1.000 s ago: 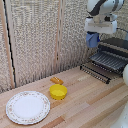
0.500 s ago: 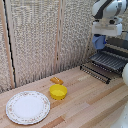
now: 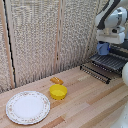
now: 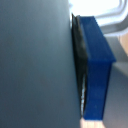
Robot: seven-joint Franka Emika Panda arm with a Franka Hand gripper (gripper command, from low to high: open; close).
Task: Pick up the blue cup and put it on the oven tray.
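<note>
The blue cup (image 3: 103, 49) hangs in the air at the exterior view's upper right, with my gripper (image 3: 105, 44) shut on it. It is just above the back end of the oven tray (image 3: 106, 63), a dark wire rack sticking out of the black oven (image 3: 123, 49). In the wrist view the blue cup (image 4: 96, 65) is very close, pressed against a dark finger pad (image 4: 79, 55). The cup's handle is not visible.
A shallow yellow bowl (image 3: 58, 91) sits mid-table with a small orange object (image 3: 56, 80) behind it. A round white patterned plate (image 3: 27, 106) lies at the exterior view's front left. A ribbed curtain wall (image 3: 45, 40) stands behind the table.
My gripper has carried the blue cup a little toward the exterior view's right and slightly down, closer to the oven. Bowl and plate have not moved.
</note>
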